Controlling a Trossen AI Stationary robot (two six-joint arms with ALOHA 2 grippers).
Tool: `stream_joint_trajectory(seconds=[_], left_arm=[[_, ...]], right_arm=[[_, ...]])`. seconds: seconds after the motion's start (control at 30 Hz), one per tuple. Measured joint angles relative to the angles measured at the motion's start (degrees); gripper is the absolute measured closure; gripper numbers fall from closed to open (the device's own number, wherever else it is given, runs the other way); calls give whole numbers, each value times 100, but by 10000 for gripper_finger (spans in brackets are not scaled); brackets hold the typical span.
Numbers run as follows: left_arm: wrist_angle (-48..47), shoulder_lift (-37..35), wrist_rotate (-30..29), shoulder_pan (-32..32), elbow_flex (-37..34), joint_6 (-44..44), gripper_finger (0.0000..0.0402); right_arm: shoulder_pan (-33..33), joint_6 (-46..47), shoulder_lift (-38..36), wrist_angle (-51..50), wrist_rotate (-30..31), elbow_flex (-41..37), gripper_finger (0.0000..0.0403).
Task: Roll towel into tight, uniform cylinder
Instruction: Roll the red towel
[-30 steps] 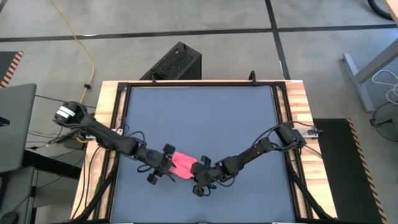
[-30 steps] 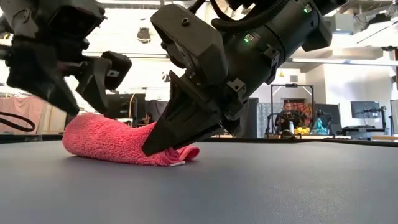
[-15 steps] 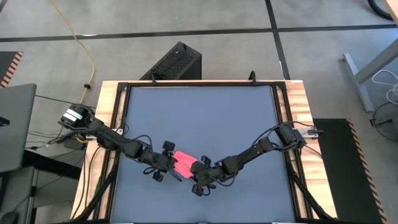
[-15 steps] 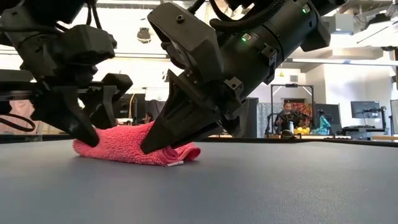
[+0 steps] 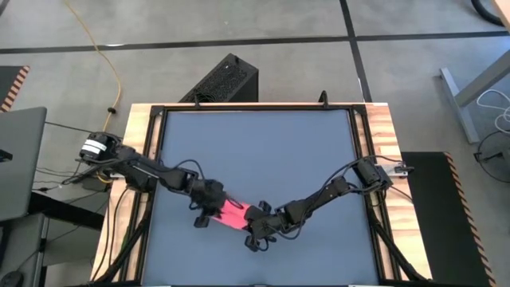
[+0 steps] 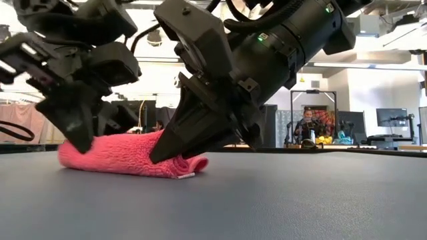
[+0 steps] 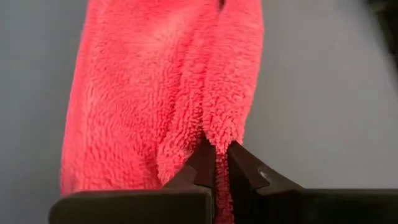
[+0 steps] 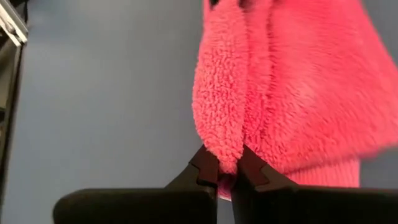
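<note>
On the dark grey matte tabletop [image 5: 263,151], framed in pale wood, in a bright workshop where one person [image 6: 307,127] sits far behind, we count one fluffy pink-red towel [image 5: 232,214] near the middle, two grippers pinching it: left gripper [image 5: 213,212] and right gripper [image 5: 250,220] clamped on opposite ends.

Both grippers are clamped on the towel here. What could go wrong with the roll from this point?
1. The left gripper and right gripper each pinch only a thin fold of the towel, so an edge could slip free as they turn it.
2. In the low view the towel lies loose and flattish, thicker at one end, so the roll may come out uneven.
</note>
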Motion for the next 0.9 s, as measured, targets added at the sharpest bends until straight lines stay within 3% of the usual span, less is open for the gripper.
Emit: stream_joint_trajectory(seconds=[0.17, 0.27, 0.47, 0.63, 0.77, 0.9], left_arm=[[-293, 0, 1119, 284, 0, -472, 400], [-401, 2, 1463, 347, 7, -782, 401], [-481, 2, 1345, 346, 5, -1339, 395], [-524, 2, 919, 349, 2, -1334, 355], [-871, 2, 932, 470, 155, -845, 317], [-1804, 2, 922, 618, 614, -275, 292]], right_arm=[[13, 229, -1, 54, -8, 9, 369], [7, 499, -2, 65, 39, 13, 369], [-115, 1206, 46, -27, 50, 13, 366], [-272, 1512, 46, -325, -62, 17, 366], [-341, 1556, 46, -512, -76, 17, 366], [-352, 1517, 46, -516, -76, 13, 366]])
